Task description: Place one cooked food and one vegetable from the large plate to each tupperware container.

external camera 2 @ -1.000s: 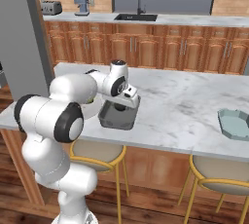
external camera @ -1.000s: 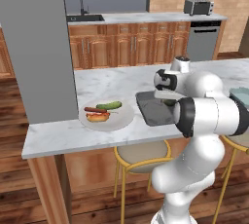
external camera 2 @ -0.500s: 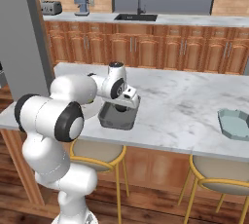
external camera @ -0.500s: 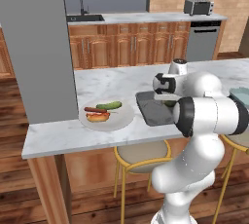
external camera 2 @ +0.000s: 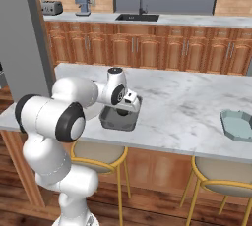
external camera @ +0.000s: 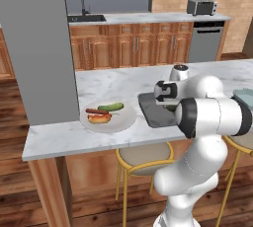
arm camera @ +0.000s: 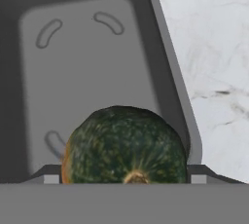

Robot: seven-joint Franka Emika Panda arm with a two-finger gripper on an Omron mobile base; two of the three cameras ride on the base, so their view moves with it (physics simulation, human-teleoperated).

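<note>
while my end effector (arm camera: 124,181) hangs low over the dark grey container (arm camera: 82,67), its two finger tips stand wide apart on either side of a dark green squash (arm camera: 125,145) with orange patches; whether the tips press on the squash or merely flank it, i cannot tell. seen through the hand view, the squash sits over the container's flat floor, close to the wall that borders the white marble tabletop (arm camera: 209,57). from the left base view, my end effector (external camera: 167,103) points down into the dark grey container (external camera: 152,111), which lies on the tabletop (external camera: 108,80) just beside the large plate (external camera: 122,121). on that plate rest a hot dog (external camera: 99,117) and a green pickle (external camera: 110,106), close together. from the right base view, my end effector (external camera 2: 123,110) is inside the dark grey container (external camera 2: 114,122) near the tabletop's front edge, and the pale blue-grey container (external camera 2: 238,125) lies well apart at the far right of the tabletop (external camera 2: 182,102). two stools (external camera 2: 96,154) with yellow legs stand under the front edge.
</note>
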